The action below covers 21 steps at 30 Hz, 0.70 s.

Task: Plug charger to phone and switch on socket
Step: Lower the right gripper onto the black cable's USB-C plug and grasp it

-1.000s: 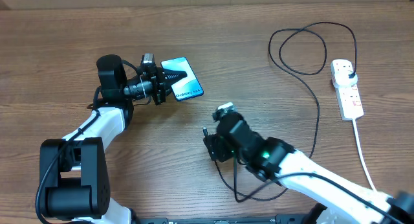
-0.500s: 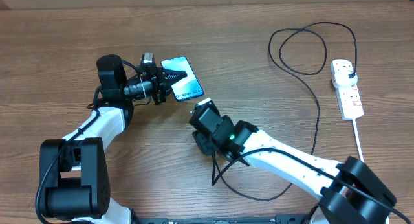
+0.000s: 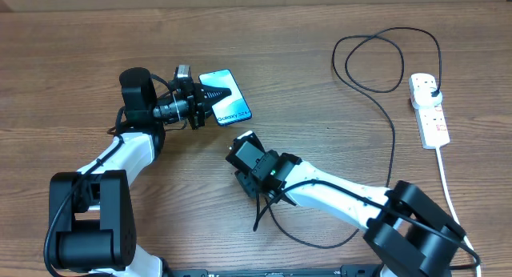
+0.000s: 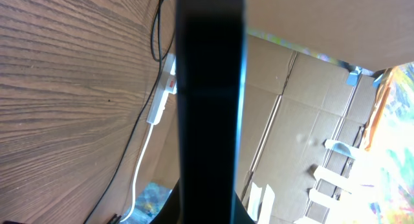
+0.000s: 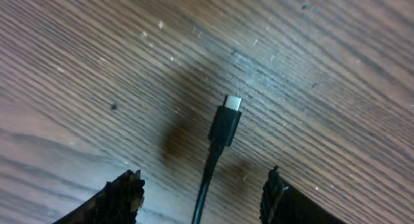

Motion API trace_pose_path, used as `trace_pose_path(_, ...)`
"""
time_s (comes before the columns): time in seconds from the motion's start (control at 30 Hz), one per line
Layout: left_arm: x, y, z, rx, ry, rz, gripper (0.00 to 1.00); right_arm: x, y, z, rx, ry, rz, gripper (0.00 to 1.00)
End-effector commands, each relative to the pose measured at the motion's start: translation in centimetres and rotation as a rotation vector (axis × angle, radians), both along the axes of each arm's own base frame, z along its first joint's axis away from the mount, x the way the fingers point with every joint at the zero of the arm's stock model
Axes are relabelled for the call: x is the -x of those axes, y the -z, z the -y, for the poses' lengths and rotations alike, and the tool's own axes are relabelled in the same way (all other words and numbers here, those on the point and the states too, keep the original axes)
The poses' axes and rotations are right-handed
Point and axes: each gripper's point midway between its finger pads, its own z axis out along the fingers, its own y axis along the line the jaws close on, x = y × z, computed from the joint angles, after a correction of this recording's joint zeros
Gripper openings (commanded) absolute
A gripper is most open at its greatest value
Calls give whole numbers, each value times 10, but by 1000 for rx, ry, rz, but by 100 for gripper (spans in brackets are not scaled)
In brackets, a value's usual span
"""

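My left gripper (image 3: pixel 210 95) is shut on the phone (image 3: pixel 228 101), gripping its left long edge; the lit blue screen faces up at a tilt. In the left wrist view the phone (image 4: pixel 210 101) is a black bar seen edge-on. My right gripper (image 3: pixel 242 159) sits just below the phone and is open. In the right wrist view its fingers (image 5: pixel 202 176) stand wide apart, and the charger's connector tip (image 5: pixel 226 120) lies between and ahead of them over the wood. The charger cable (image 3: pixel 393 141) loops back to its plug in the socket (image 3: pixel 430 115) at the far right.
The socket's white cord (image 3: pixel 448 189) runs down the right side toward the front edge. A loop of black cable (image 3: pixel 368 61) lies at the back right, and more cable (image 3: pixel 320 241) trails under the right arm. Cardboard walls stand behind the table.
My right gripper has moved left and down toward the cable's loose end. The left gripper and phone have not moved.
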Motion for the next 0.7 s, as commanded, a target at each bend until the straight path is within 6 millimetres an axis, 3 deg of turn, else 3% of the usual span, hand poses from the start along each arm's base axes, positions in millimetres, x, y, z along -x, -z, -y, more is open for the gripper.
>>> trace_pose_path(0.0, 0, -8, 0, 2, 22, 45, 4, -6, -1, -5, 7, -16, 28, 60)
trace_pose_path(0.2, 0, -8, 0, 2, 21, 44, 4, -14, -3, -10, -4, -32, 66, 54)
trace_pose_path(0.67, 0, -8, 0, 6, 19, 33, 4, -19, 10, -2, 27, -9, 54, 45)
